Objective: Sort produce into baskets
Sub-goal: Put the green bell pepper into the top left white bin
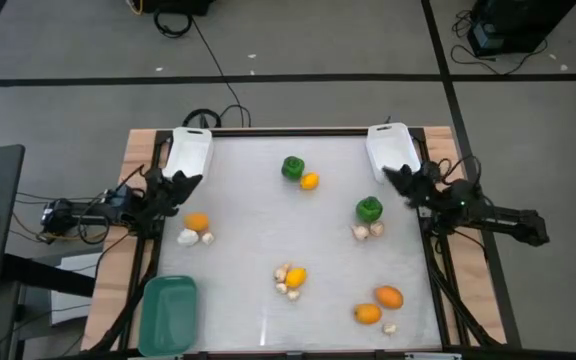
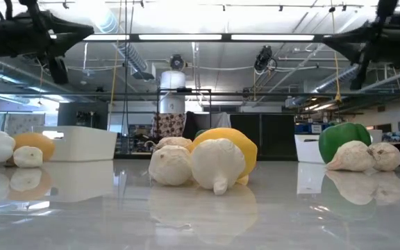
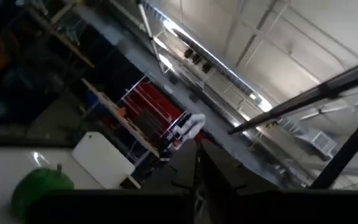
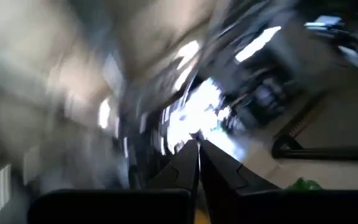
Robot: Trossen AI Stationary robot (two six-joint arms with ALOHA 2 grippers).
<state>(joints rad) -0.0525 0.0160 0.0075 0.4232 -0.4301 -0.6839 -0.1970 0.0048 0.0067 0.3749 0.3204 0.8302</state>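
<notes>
Both arms wait at the table edges; all the produce lies unsorted on the table.

The left hand, fingers together and empty, hangs at the left edge just below the left white bin; the right hand, also closed on nothing, sits at the right edge beside the right white bin, so each arm is near its own bin. The teal bin stands empty at the lower left. Two green peppers, orange and yellow fruits such as the one at center left, and pale mushroom-like pieces are spread in mixed groups, probably scattered on purpose for sorting. The right wrist view is smeared, so that arm is perhaps moving.
</notes>
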